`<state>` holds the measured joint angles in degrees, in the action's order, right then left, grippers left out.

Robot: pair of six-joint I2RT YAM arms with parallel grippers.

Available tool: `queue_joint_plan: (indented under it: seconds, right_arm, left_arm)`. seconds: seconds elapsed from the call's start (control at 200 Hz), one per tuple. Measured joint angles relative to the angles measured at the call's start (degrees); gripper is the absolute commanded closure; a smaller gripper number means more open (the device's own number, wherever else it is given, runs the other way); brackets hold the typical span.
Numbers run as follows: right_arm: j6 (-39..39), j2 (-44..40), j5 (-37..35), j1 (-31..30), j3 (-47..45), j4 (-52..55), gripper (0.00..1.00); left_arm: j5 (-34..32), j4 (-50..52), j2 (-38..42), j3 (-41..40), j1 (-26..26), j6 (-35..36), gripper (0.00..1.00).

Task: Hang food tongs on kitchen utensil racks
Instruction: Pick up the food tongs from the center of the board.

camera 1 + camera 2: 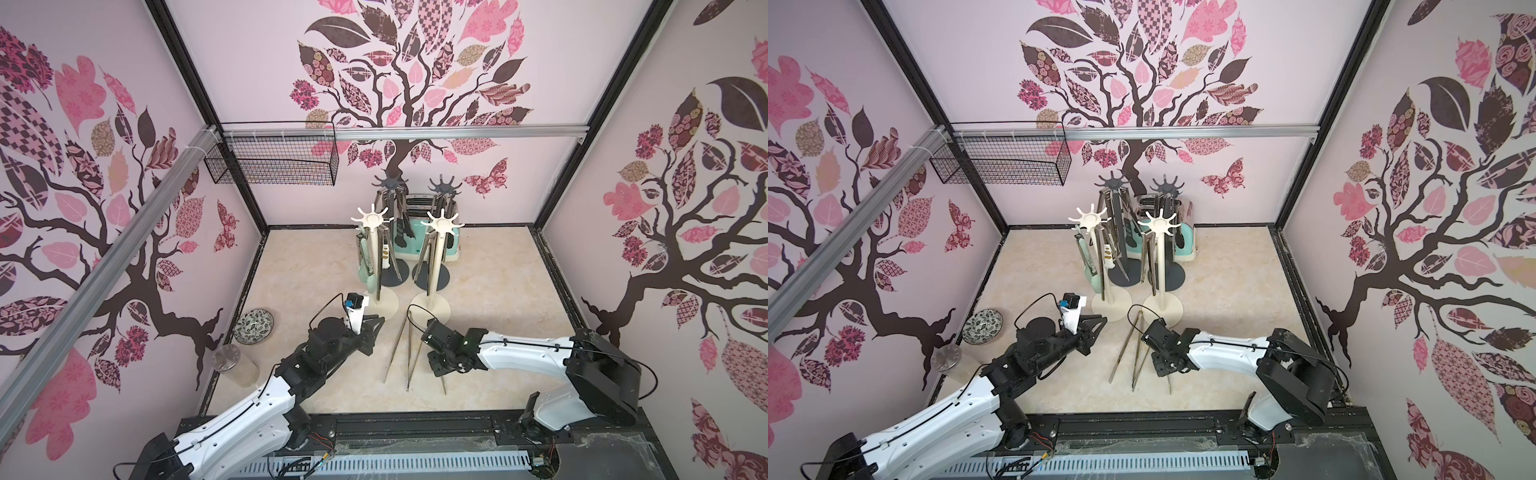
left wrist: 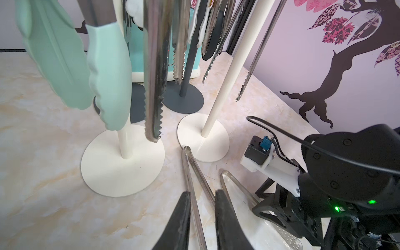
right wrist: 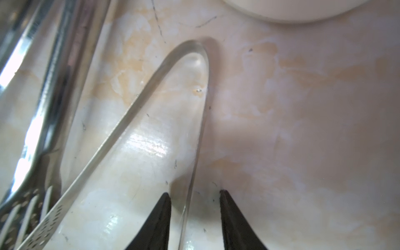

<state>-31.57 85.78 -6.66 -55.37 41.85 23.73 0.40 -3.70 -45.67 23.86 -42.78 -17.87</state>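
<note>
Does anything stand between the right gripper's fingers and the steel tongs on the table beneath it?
Nothing visible does. In the right wrist view the right gripper straddles one arm of the tongs, its fingers apart over bare table. The second tongs lie beside, clear of the fingers.

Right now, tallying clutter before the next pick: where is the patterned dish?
In both top views the patterned dish sits on the tabletop at the robot's far left, just beyond the clear lidded jar.

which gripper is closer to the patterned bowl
Left. The left gripper is between the bowl and the tongs lying on the table; the right gripper is over the right-hand tongs, farther from the bowl.
</note>
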Motion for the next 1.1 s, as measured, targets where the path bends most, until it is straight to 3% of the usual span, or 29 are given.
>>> queue_joint_plan:
  seconds: [0.575, 0.94, 1.095]
  right_arm:
    - [-0.11, 1.07, -2.16, -0.11, 0.59, 0.04, 0.88]
    - [-0.13, 1.03, -2.58, -0.11, 0.52, 0.04, 1.00]
    - [-0.13, 0.09, -3.30, -0.13, -0.33, -0.15, 1.00]
  left_arm:
    - [-0.17, 0.44, 0.28, -0.09, 0.00, -0.33, 0.77]
    - [-0.52, 1.51, 1.99, -0.52, 0.00, -0.42, 0.77]
    - [-0.90, 2.16, 2.58, -0.59, 0.00, -0.57, 0.77]
